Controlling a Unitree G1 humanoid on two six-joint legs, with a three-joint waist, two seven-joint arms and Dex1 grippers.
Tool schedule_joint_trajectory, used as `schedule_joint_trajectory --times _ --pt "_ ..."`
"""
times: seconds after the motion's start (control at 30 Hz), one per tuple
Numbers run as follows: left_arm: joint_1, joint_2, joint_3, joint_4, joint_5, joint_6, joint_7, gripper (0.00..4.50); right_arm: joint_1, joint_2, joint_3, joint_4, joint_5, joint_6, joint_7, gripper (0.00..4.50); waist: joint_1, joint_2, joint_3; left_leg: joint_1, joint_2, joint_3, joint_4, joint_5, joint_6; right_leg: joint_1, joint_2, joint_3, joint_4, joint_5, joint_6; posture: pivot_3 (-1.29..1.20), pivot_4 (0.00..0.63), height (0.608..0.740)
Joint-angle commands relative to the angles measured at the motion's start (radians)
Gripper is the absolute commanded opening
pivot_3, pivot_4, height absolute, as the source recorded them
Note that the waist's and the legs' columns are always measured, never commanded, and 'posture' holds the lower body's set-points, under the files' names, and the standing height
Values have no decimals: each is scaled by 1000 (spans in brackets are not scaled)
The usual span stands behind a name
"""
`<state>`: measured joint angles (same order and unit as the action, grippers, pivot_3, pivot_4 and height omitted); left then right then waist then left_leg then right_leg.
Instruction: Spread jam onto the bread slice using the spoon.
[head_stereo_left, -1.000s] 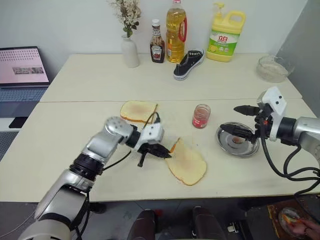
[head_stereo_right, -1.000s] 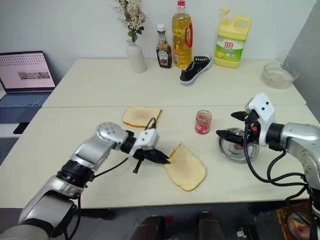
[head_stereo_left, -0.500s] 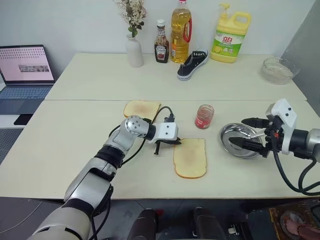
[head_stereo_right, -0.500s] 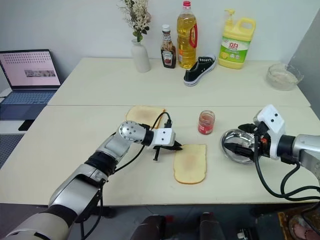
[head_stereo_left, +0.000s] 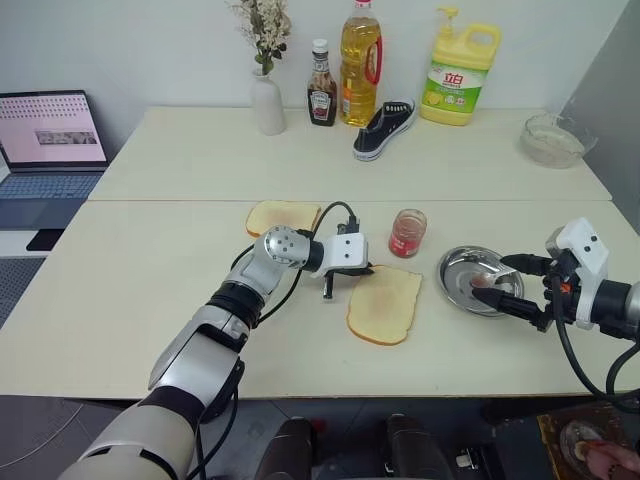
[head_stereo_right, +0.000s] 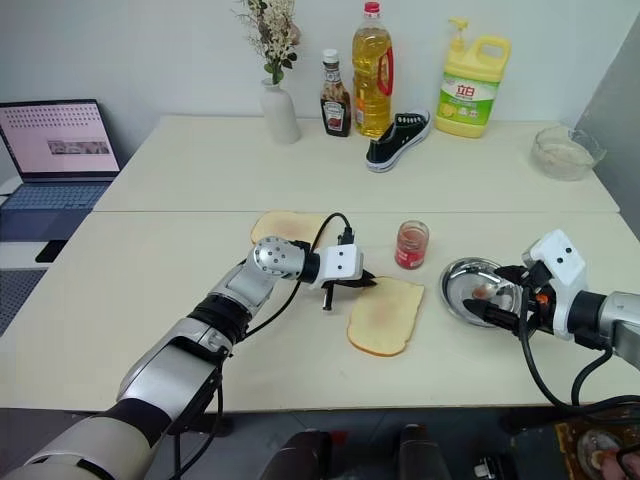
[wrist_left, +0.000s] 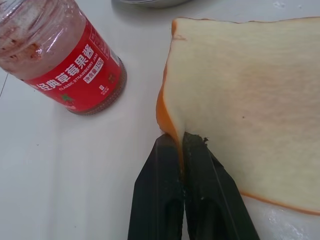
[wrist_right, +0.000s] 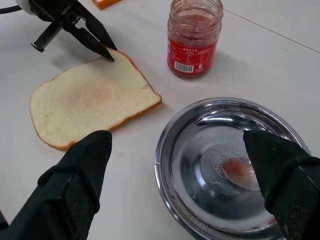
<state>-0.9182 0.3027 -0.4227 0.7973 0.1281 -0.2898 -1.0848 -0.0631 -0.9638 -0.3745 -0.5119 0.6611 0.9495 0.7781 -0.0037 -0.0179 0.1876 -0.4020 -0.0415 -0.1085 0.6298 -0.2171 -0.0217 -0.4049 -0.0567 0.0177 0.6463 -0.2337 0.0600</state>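
Left claw (wrist_left: 181, 150) pinches the bread slice (wrist_left: 250, 100) corner.

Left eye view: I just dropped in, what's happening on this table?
The left gripper is shut on a corner of the pale cream bread slice lying flat on the table. The right gripper hangs open over the round steel dish, where a small silver spoon rests. The small clear glass jam jar stands lidless between them.
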Motion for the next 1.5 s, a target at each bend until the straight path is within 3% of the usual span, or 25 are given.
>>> schedule_joint_trajectory --times 0.03,0.23,0.43,0.6,0.8,1.2,1.5 --pt "-8 1 38 -24 -24 12 -16 682 19 3 -57 -28 11 -6 -13 4500 1 0 0 0 0 0 0 0 0 0 0 0 0 0 0 0 150 740" --pt "-21 29 79 -23 -19 25 16 2469 77 25 -97 4 -6 -14 -41 4500 1 0 0 0 0 0 0 0 0 0 0 0 0 0 0 0 150 740" --pt "44 142 108 -158 -10 29 7 4397 100 106 -154 111 -35 -33 -118 4500 -4 0 0 1 1 0 0 0 0 0 1 0 0 0 0 0 150 740" --pt "173 168 171 -523 -220 314 -114 4454 39 198 -215 220 33 13 -179 4500 -1 0 0 1 2 0 0 0 0 0 0 1 1 1 -2 0 150 740" --pt "261 223 184 -791 -321 528 -144 4454 -89 294 -299 394 164 104 -243 4500 -4 1 -1 2 2 0 0 0 0 1 0 1 1 1 -2 0 150 740" --pt "296 231 196 -933 -367 634 -68 4454 -313 340 -304 760 184 92 -318 4500 -20 2 -1 2 1 1 0 0 0 1 1 1 1 3 -5 0 150 740" --pt "313 252 196 -968 -378 657 -50 4454 -341 330 -265 830 169 65 -301 4500 -26 2 -1 2 1 1 0 0 0 1 1 2 1 3 -6 0 150 740"
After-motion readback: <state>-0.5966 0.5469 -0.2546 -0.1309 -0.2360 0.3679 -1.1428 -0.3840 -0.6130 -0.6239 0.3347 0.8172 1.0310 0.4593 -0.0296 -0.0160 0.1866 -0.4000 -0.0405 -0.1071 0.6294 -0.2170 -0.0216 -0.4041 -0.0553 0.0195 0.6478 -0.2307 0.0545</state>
